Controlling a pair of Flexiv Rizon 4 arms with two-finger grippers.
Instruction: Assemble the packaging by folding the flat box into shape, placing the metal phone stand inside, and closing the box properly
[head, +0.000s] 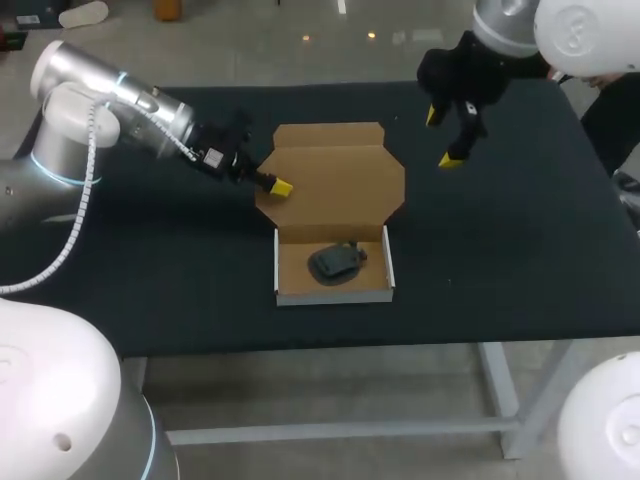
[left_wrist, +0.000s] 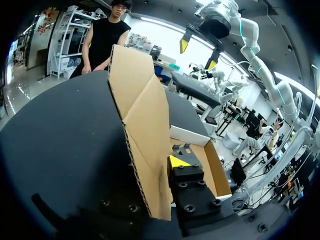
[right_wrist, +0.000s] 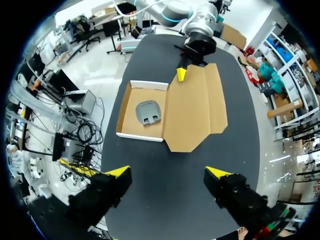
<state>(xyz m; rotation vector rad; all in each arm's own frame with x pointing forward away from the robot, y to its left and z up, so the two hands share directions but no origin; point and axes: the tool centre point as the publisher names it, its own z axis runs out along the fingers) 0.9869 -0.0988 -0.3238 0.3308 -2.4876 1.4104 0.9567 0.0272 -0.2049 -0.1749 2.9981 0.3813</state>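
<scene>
The cardboard box's white-walled tray (head: 335, 297) lies in the middle of the black table with the dark metal phone stand (head: 335, 262) inside it. Its brown lid (head: 340, 175) is folded back behind the tray. My left gripper (head: 278, 186) is at the lid's left edge, and in the left wrist view the lid (left_wrist: 142, 115) stands on edge right at the gripper (left_wrist: 167, 162). My right gripper (head: 442, 137) hangs open above the table, to the right of the lid and apart from it. From the right wrist view, the tray (right_wrist: 140, 136), stand (right_wrist: 149, 112) and lid (right_wrist: 192, 110) lie ahead of the right gripper (right_wrist: 168, 172).
The black tabletop (head: 500, 260) stretches bare to the right of the box and in front of it. A person stands beyond the table's far end and does not touch it.
</scene>
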